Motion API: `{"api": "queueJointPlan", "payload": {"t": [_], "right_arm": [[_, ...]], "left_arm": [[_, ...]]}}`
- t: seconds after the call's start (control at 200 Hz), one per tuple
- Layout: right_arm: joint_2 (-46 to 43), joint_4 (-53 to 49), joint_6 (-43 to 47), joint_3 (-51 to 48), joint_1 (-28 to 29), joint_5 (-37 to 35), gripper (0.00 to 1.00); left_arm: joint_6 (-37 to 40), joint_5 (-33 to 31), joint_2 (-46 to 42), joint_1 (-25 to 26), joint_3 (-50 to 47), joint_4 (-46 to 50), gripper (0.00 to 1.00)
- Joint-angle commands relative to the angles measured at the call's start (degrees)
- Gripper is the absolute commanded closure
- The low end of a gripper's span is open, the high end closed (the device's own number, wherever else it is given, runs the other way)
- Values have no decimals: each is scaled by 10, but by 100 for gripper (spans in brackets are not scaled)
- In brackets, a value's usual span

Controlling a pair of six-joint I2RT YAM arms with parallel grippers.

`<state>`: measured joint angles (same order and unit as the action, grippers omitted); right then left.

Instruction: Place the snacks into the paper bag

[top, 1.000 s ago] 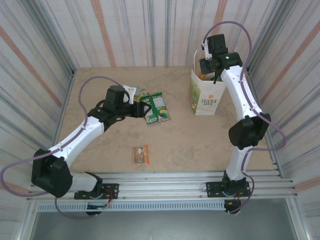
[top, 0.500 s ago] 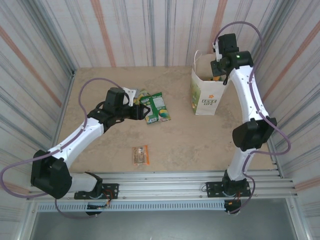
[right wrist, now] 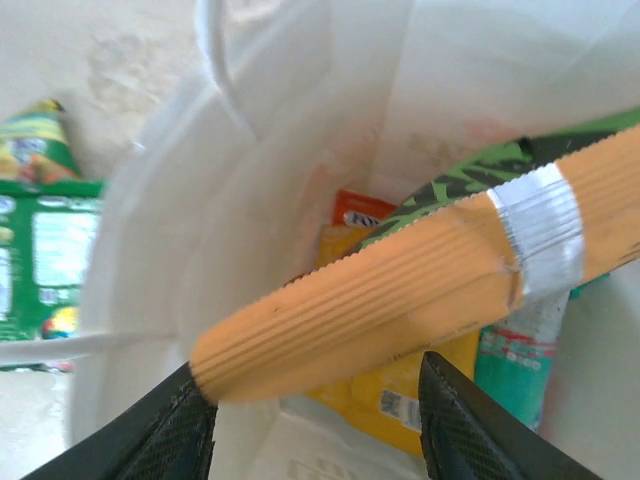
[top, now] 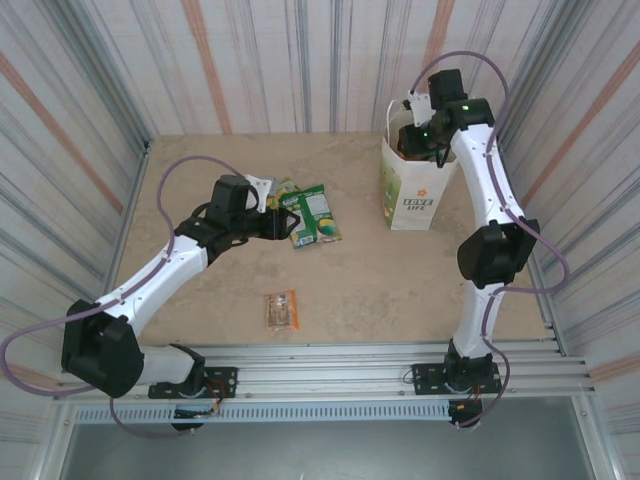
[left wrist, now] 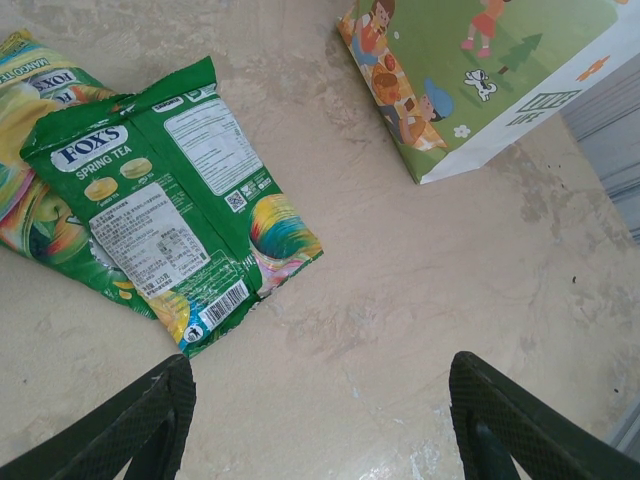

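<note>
1. While the left jaws hang wide open with nothing between them, their dark fingers [left wrist: 150, 420] stand over bare table [left wrist: 380, 330], well to the left of the bag [top: 408, 195] in the top view.
2. Just beyond those fingers a green packet [left wrist: 170, 220] lies flat. It overlaps a yellow-green packet [left wrist: 25, 90] on the side away from the bag. Both lie apart from the bag.
3. The right jaws stand apart directly over the bag's open mouth, fingertips pointing down into it.
4. A tan ribbed bar [right wrist: 400, 290] with a strip of silver tape slants across the gap just beyond the right fingertips. One end is at the left-hand fingertip in that view. Whether the jaws touch it, or what it is, I cannot tell.
5. Inside the bag lie an orange-yellow packet [right wrist: 400, 395], a red packet [right wrist: 358, 210] behind it and a teal packet [right wrist: 515, 350] against one wall.
6. The bag stands upright on the table, its white handle raised at the rim.
7. A clear packet [top: 282, 310] lies flat well apart from the bag, to its left and nearer the arm bases in the top view.
</note>
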<state>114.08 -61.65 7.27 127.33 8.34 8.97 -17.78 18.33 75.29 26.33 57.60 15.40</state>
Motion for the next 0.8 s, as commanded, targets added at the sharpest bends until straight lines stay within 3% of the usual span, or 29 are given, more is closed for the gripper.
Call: {"api": "queueJointPlan", "payload": {"t": [0.0, 0.256, 0.792], "right_arm": [[-67, 44, -29, -23, -19, 62, 45], [-113, 132, -67, -99, -49, 14, 45], [13, 197, -65, -97, -38, -20, 55]], "left_arm": [[9, -2, -10, 3, 0, 9, 30], [6, 2, -8, 3, 1, 7, 30], [11, -13, -9, 3, 5, 17, 30]]}}
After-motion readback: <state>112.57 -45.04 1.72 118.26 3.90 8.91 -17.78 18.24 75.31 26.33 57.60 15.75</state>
